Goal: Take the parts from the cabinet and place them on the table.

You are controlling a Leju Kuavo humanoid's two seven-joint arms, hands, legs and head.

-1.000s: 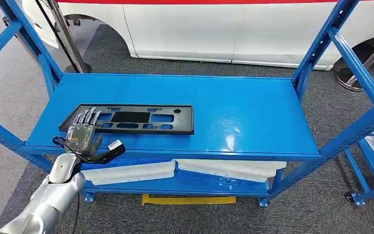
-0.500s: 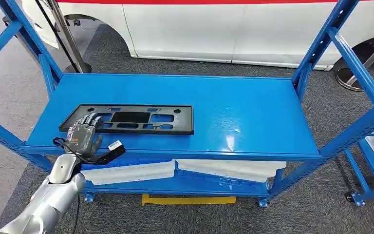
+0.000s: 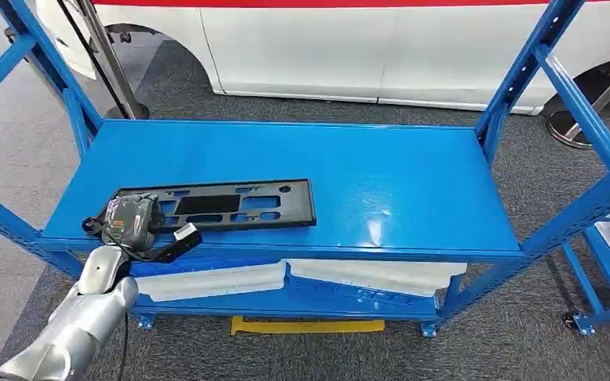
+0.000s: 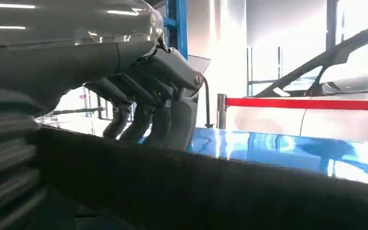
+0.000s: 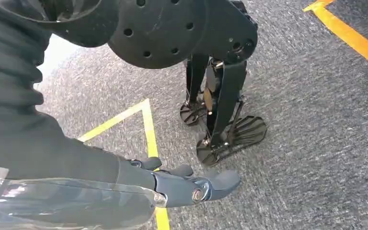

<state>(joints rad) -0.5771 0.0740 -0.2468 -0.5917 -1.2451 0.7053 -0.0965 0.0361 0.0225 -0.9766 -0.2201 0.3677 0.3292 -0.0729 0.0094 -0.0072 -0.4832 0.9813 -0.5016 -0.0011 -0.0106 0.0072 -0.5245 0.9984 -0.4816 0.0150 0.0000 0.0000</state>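
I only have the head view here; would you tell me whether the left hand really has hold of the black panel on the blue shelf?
Observer: In the left wrist view, the left hand has its fingers curled down over the far edge of the black panel, so it looks gripped.
Operator: Thank you. Where is the right hand?
Observer: The right hand hangs above the grey carpet floor, fingers apart, holding nothing.
Operator: Is anything beneath it?
Observer: A yellow floor line runs under it.
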